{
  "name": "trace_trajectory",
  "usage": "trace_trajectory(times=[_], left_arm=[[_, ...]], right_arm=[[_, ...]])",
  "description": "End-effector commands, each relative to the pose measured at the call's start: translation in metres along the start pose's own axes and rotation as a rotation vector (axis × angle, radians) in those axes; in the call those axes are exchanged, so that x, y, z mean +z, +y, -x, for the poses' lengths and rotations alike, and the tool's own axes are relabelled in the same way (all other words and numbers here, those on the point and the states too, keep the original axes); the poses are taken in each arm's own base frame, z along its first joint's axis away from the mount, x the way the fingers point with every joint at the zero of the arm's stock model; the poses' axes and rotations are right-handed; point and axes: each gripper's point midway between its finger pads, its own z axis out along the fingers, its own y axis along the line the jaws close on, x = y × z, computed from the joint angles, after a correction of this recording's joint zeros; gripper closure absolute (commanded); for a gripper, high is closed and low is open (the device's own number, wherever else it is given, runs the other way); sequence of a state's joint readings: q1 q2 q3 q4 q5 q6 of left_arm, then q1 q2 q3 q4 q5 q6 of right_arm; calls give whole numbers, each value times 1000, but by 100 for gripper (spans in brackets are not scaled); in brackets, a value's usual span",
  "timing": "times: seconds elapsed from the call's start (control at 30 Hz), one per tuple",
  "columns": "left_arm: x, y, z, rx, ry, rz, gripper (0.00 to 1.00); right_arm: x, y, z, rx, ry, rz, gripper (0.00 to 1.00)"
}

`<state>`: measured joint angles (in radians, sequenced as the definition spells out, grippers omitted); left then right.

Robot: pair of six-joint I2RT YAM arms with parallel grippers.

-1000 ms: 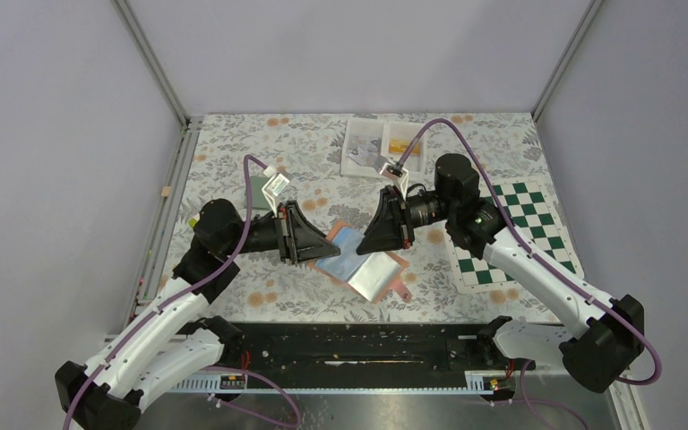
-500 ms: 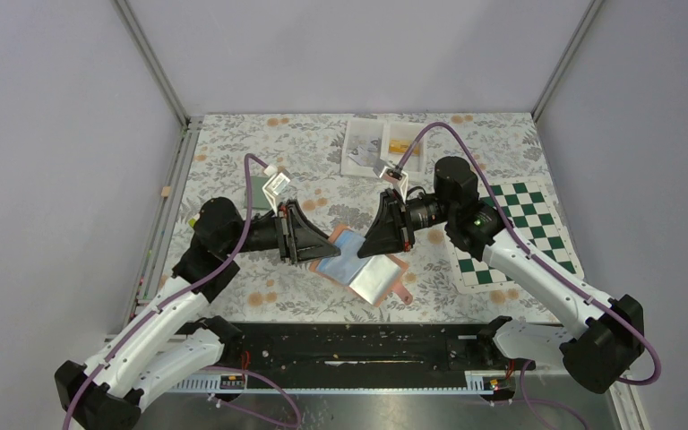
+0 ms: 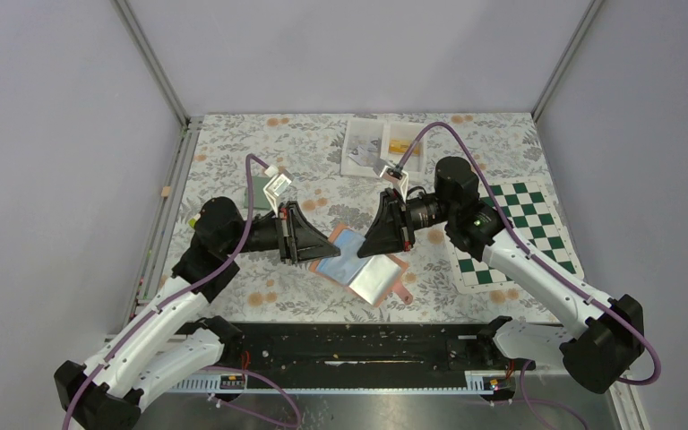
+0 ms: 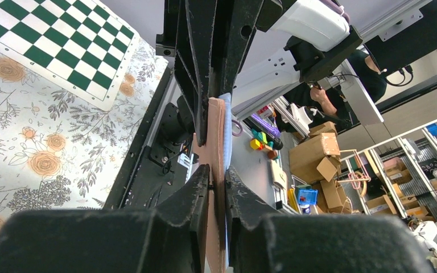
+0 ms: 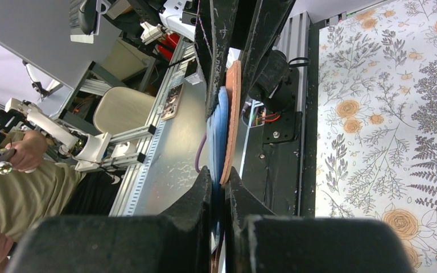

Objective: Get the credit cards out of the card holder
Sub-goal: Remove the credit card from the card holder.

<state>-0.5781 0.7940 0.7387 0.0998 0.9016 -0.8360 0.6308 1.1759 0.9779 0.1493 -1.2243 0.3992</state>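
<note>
White tray behind, chessboard mat right; my left gripper and right gripper both pinch the card holder, long axis diagonal, tab nearward

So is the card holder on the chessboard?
No, the card holder is over the flowery table, left of the chessboard and apart from it.

This is looking like a robotics lab: aluminium framing enclosing the bench, cardboard boxes and shelving crowding behind, person alongside.
</note>
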Motion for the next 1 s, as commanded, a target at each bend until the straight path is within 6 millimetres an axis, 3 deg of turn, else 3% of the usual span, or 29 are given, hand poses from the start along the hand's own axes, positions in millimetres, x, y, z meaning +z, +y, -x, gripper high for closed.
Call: trace_trajectory(times=[0.0, 0.07, 0.2, 0.97], left_arm=[[-1, -22, 12, 54, -12, -60, 90], [-1, -27, 13, 47, -11, -85, 89], [-1, -27, 12, 41, 2, -87, 77], [-1, -22, 10, 47, 5, -62, 72]], right_arm=[[-3, 15, 8, -80, -9, 47, 100], [-3, 16, 7, -85, -8, 51, 100], [-3, 17, 8, -87, -7, 53, 100], [-4, 20, 6, -92, -4, 64, 100]])
